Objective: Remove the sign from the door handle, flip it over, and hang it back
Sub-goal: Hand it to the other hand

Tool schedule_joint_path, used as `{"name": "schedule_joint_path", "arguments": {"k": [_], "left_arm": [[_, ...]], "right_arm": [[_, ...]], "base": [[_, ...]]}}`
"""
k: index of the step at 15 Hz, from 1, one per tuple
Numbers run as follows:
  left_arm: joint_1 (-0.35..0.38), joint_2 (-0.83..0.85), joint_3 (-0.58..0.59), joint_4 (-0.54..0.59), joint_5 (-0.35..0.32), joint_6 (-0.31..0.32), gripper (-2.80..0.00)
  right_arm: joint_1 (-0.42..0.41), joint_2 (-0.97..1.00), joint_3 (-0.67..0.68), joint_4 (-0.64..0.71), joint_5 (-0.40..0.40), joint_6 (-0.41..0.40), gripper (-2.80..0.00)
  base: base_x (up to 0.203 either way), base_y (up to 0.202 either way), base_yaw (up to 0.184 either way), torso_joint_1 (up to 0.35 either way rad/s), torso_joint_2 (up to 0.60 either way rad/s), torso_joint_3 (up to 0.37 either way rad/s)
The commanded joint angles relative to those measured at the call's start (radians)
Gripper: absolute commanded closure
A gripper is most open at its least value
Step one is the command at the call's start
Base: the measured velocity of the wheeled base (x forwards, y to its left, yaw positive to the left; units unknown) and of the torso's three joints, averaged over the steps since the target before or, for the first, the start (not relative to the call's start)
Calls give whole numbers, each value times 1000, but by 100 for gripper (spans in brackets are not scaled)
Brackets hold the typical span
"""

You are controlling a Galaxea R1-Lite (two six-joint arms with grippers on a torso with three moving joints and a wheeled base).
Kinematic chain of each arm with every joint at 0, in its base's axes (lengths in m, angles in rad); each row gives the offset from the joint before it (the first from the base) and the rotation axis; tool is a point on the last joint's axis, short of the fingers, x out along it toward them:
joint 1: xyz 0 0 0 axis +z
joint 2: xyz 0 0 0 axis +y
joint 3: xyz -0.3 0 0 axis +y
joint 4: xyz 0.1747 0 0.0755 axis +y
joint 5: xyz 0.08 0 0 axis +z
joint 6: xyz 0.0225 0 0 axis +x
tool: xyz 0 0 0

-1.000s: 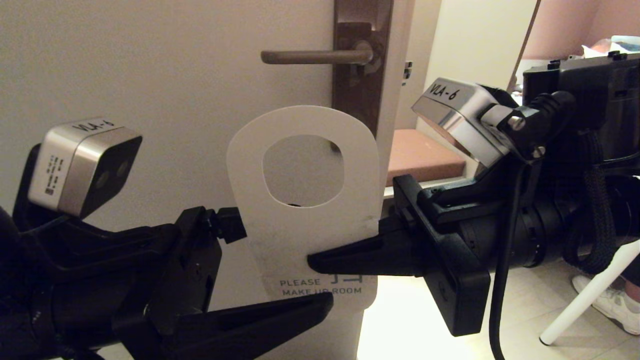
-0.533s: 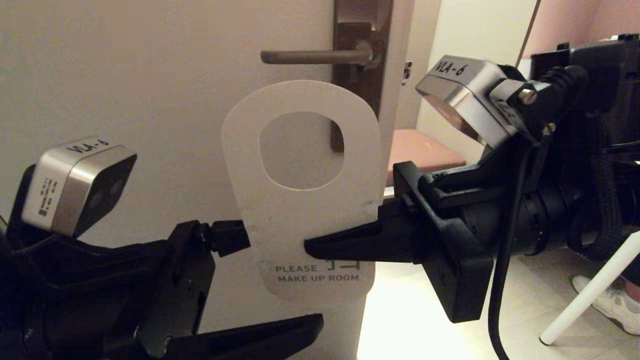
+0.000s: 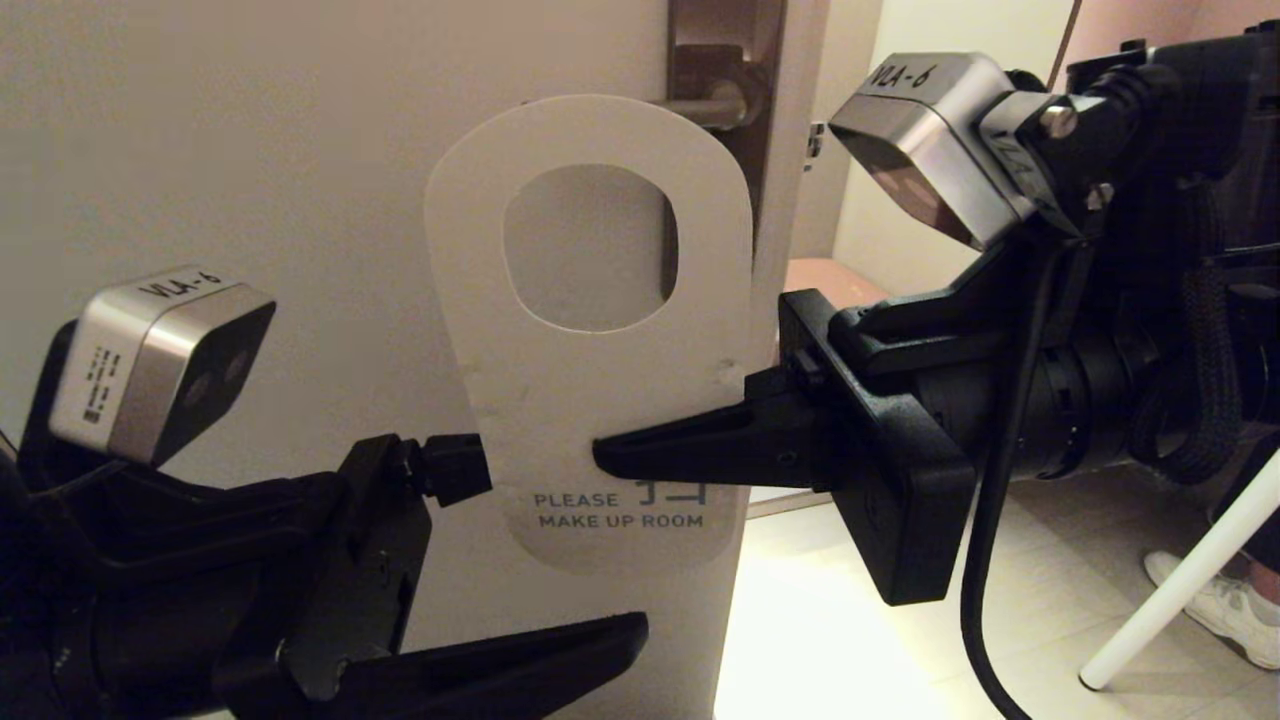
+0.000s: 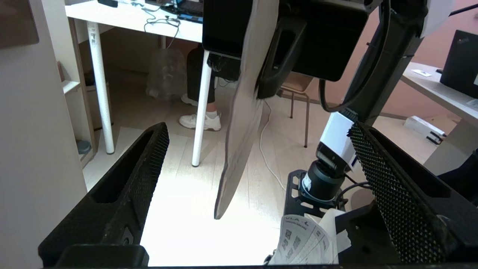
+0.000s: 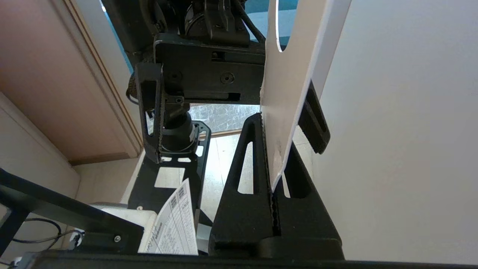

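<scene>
Right gripper (image 3: pixel 610 458), jaws clamped on the sign (image 3: pixel 590 400); left gripper (image 3: pixel 540 550) gapes; hole should clear the door handle (image 3: pixel 705 108) squarely.

Pale grey sign (image 3: pixel 590 400), "PLEASE MAKE UP ROOM" facing out, upright, top overlapping the door handle (image 3: pixel 705 108).

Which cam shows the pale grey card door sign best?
Head view: the pale grey card sign faces the camera, hole and "PLEASE MAKE UP ROOM" readable, right gripper pinching its edge. Left wrist view shows it edge-on. Right wrist view shows a narrow white strip between closed fingers.
</scene>
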Motion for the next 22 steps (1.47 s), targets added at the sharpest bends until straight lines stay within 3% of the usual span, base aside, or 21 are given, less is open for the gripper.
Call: {"name": "schedule_joint_path", "arguments": {"k": [1, 6, 22], "left_arm": [[0, 19, -15, -6, -2, -1, -280], [0, 55, -38, -8, -1, 32, -280], [-7, 66, -43, -12, -3, 25, -280]], "right_arm": [[2, 2, -2, -2, 4, -2, 0], [2, 14, -31, 0, 4, 1, 0], [17, 11, -37, 17, 16, 6, 0]], "base": [[0, 0, 0, 0, 0, 0], [0, 0, 0, 0, 0, 0], [0, 0, 0, 0, 0, 0]]}}
